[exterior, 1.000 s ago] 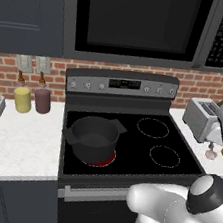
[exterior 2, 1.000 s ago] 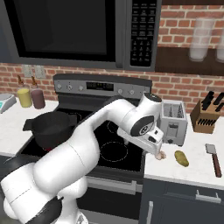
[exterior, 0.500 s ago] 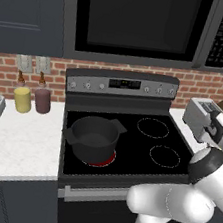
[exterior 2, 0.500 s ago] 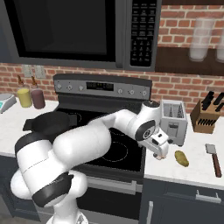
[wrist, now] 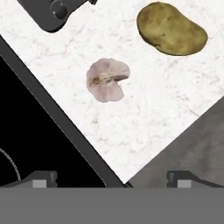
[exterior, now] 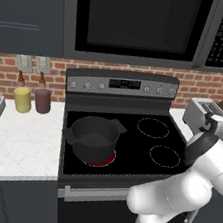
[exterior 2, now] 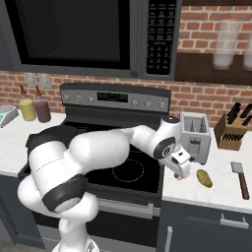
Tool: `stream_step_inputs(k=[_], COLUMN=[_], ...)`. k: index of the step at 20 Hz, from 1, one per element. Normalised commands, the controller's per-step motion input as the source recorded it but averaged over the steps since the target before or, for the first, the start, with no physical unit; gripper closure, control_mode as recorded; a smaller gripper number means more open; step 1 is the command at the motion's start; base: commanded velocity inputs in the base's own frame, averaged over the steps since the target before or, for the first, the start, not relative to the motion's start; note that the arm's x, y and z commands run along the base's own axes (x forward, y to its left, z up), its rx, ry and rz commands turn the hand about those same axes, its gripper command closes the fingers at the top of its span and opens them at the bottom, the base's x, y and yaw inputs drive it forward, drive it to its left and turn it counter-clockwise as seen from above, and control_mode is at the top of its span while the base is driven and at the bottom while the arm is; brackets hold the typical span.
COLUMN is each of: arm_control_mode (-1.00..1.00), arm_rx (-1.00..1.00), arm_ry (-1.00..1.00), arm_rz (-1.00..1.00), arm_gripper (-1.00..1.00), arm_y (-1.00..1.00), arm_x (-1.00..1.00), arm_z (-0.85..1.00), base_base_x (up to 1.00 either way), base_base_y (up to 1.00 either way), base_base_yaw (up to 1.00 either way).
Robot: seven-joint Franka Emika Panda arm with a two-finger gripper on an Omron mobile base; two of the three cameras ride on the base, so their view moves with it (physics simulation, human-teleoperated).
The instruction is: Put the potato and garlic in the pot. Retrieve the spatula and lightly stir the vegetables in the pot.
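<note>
While my gripper is hanging over the counter to the right of the stove, I am working on step 1: collecting the vegetables for the pot. My 2 fingertips are standing spread as wide as they go, with nothing between them. Looking down from the hand, the garlic is lying on the pale stone ahead of me, and the potato is resting near it, apart from it. The pot is sitting empty on the front left burner, well apart from both. Next, I judge, I am needing to centre over 1 of the 2, descend and close. The spatula is lying further right, past the potato. From the right base camera my own wrist is covering the garlic, and a dark object's corner is being cut off at the hand view's edge.
</note>
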Motion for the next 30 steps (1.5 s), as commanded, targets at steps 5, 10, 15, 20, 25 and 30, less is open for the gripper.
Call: stream_step_inputs(k=[5, 10, 15, 20, 25, 30], arm_control_mode=[-1.00, -1.00, -1.00, -1.00, -1.00, -1.00], arm_rx=[0.03, 0.02, 0.03, 0.04, 0.01, 0.00], arm_ry=[0.02, 0.00, 0.00, 0.01, 0.01, 0.00], arm_rz=[-0.03, -0.02, -0.03, -0.02, -0.03, -0.04], arm_gripper=[-1.00, -1.00, -1.00, -1.00, -1.00, -1.00], arm_y=[-0.34, -0.32, -0.09, 0.00, -0.02, -0.02], arm_x=[0.18, 0.17, 0.30, 0.29, 0.18, 0.23], arm_z=[-0.18, -0.24, -0.20, -0.18, -0.26, -0.25], base_base_x=[0.00, 0.00, 0.00, 0.00, 0.00, 0.00], base_base_y=[0.00, 0.00, 0.00, 0.00, 0.00, 0.00], base_base_yaw=[0.00, 0.00, 0.00, 0.00, 0.00, 0.00])
